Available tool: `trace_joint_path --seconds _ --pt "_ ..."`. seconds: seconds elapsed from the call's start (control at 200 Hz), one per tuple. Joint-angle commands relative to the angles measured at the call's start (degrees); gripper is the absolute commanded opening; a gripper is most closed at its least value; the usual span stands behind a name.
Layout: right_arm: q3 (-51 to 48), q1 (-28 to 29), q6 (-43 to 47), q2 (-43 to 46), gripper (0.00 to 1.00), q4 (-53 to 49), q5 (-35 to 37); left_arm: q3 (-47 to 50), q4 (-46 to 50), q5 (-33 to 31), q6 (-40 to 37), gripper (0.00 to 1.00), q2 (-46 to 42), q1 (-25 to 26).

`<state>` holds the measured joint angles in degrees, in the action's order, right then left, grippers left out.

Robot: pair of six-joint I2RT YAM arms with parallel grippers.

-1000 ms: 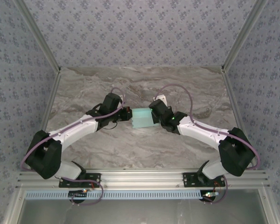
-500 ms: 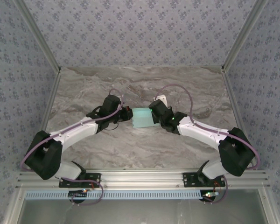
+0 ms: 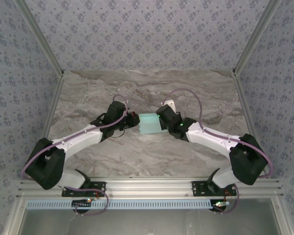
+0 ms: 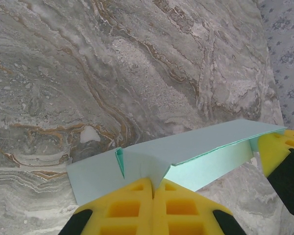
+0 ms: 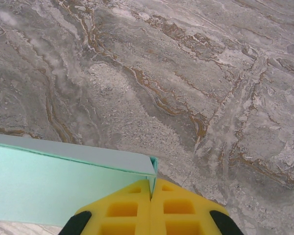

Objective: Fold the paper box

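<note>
The paper box (image 3: 149, 124), pale cyan card partly folded into a low rectangular shape, is held up above mid-table between both arms. My left gripper (image 3: 135, 120) is at its left end, its yellow fingers (image 4: 132, 205) shut on a flap of the paper box (image 4: 186, 152) beside a small slit. At the right end my right gripper (image 3: 161, 122) is shut as well, its yellow fingers (image 5: 181, 208) pinching the corner wall of the paper box (image 5: 54, 176). In the left wrist view a yellow fingertip of the right gripper shows at the box's far end.
The grey marble table (image 3: 147, 156) stretches around the box on all sides. Patterned walls and metal frame rails (image 3: 51, 105) bound it at the left, right and back.
The left arm's wrist has turned slightly in place, the box staying where it was. Both grippers stay shut on the box.
</note>
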<state>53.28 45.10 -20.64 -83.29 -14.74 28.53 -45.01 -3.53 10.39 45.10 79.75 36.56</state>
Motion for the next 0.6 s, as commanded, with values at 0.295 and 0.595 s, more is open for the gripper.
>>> trace_joint_path --seconds 0.295,0.595 --pt "-2.0 1.9 -0.8 -0.9 0.00 -2.9 -3.6 2.6 -4.6 -0.7 4.7 0.00 -3.7 1.2" --pt "-2.2 2.2 -0.9 -0.8 0.00 -2.9 -3.4 3.4 -5.4 -0.5 7.0 0.00 -3.1 0.8"
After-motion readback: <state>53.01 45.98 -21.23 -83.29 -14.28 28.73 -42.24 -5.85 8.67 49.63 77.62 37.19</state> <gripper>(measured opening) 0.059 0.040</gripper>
